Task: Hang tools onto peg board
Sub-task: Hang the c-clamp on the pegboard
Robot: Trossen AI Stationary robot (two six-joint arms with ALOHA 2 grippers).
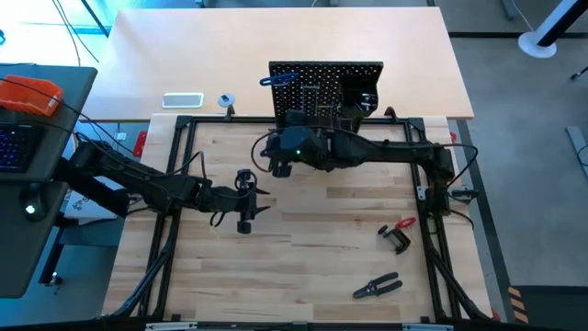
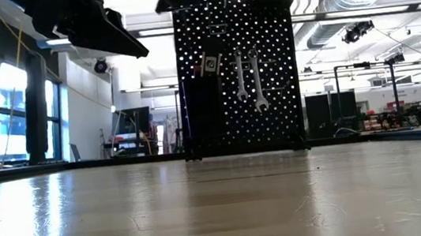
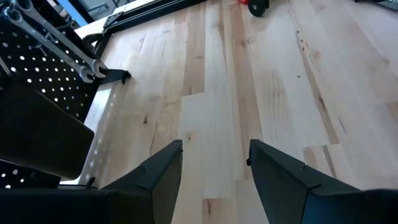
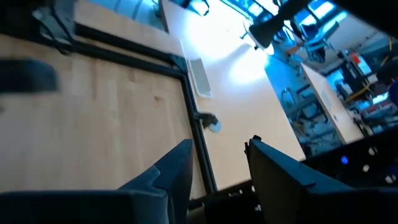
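- Left gripper [image 1: 244, 223]: left of centre in high view, above bare table [image 1: 322, 267]. Fingers [image 3: 155, 177] spread, nothing between them.
- Right gripper [image 1: 281, 169]: centre of high view, just below the board, arm reaching in from the right. Fingers [image 4: 168, 171] apart, empty in wrist view.
- Board [image 1: 326, 85]: upper centre of high view, upright at the table's far edge; centre in low view [image 2: 238, 71].
- On the board: blue key [image 1: 276, 79] at its left end, two wrenches [image 2: 247, 78] hanging side by side near the middle, a small dark tool left of them, can't tell which. Bin [image 1: 358, 87] towards the right end.
- Still on the table, lower right in high view: clamp [image 1: 397, 234], and pliers [image 1: 378, 288] below it, well apart from both grippers.
- Tray [image 1: 182, 99] and tape [image 1: 225, 101]: upper left, beyond the frame, left of the board.
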